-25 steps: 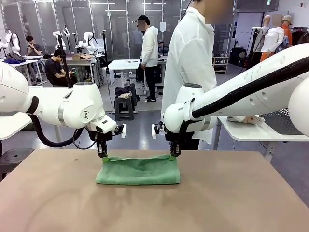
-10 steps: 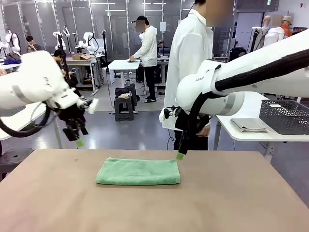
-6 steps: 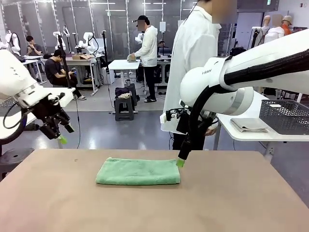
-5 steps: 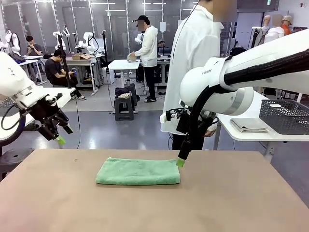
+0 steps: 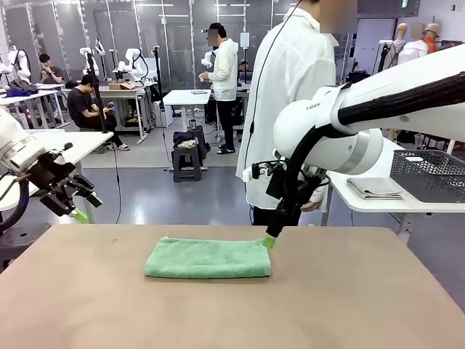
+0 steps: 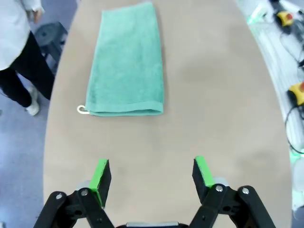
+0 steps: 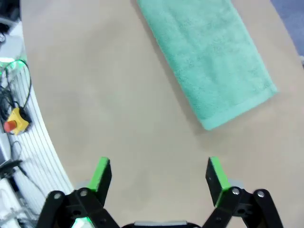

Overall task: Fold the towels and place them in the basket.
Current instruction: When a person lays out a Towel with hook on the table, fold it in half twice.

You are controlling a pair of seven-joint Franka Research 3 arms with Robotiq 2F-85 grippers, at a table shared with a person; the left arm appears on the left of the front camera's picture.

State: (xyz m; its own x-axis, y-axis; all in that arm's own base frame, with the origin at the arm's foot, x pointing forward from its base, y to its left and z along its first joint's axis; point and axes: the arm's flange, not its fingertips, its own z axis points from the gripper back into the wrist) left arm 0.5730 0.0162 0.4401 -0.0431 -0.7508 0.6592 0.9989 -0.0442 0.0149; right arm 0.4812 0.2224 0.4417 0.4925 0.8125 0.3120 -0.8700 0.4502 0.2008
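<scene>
green towel (image 5: 208, 258) folded, flat | left gripper (image 6: 150, 165) spread, retreated leftward | right gripper (image 7: 157, 165) spread

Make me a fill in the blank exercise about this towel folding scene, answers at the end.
The folded towel on the brown table is ___ in colour.
The left gripper stands ___, holding nothing.
In the front view, the right gripper is by the towel's ___ end.
The grey towel lies ___ the basket, not inside.
Missing: green, open, right, beside.
</scene>
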